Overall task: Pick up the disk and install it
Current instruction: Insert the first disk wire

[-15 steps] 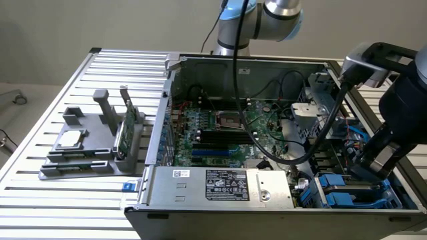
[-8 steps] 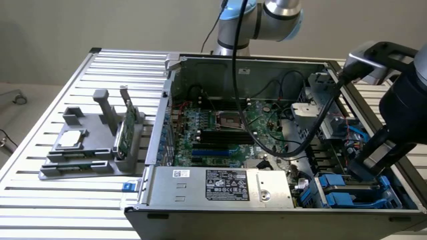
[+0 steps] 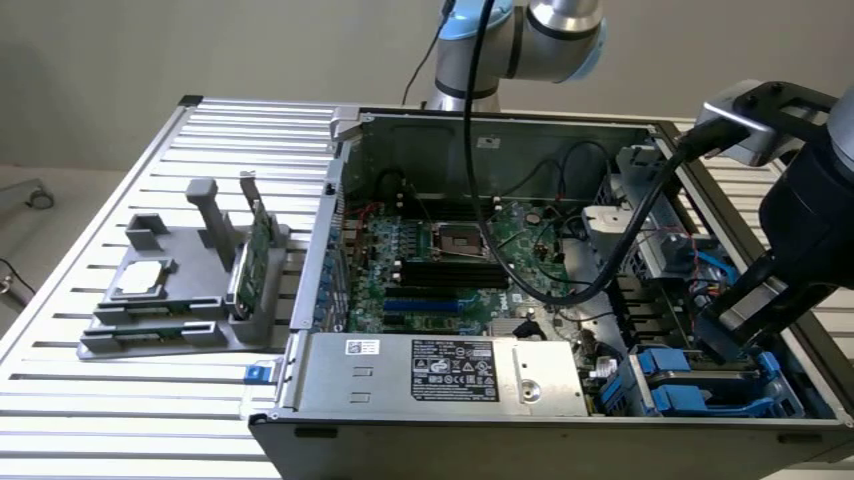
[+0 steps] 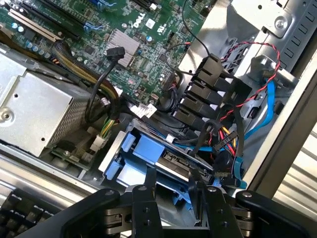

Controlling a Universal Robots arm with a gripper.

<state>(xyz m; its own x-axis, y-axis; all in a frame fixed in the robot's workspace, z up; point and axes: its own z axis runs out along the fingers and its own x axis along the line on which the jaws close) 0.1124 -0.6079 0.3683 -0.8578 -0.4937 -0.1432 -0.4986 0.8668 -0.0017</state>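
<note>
The gripper (image 4: pixel 174 174) is reaching down into the drive bay at a corner of the open computer case (image 3: pixel 534 450), on the exterior view's right. Its jaws are part open at the disk (image 4: pixel 182 159) — whether the fingers (image 4: pixel 148 186) are pressing on its blue side rails is hard to make out. The disk is lying in the blue bay (image 4: pixel 141 148) just beside the power supply (image 4: pixel 39 111) and near the motherboard (image 4: pixel 99 29) — red, black and blue cables (image 4: pixel 270 106) are hanging close by.
</note>
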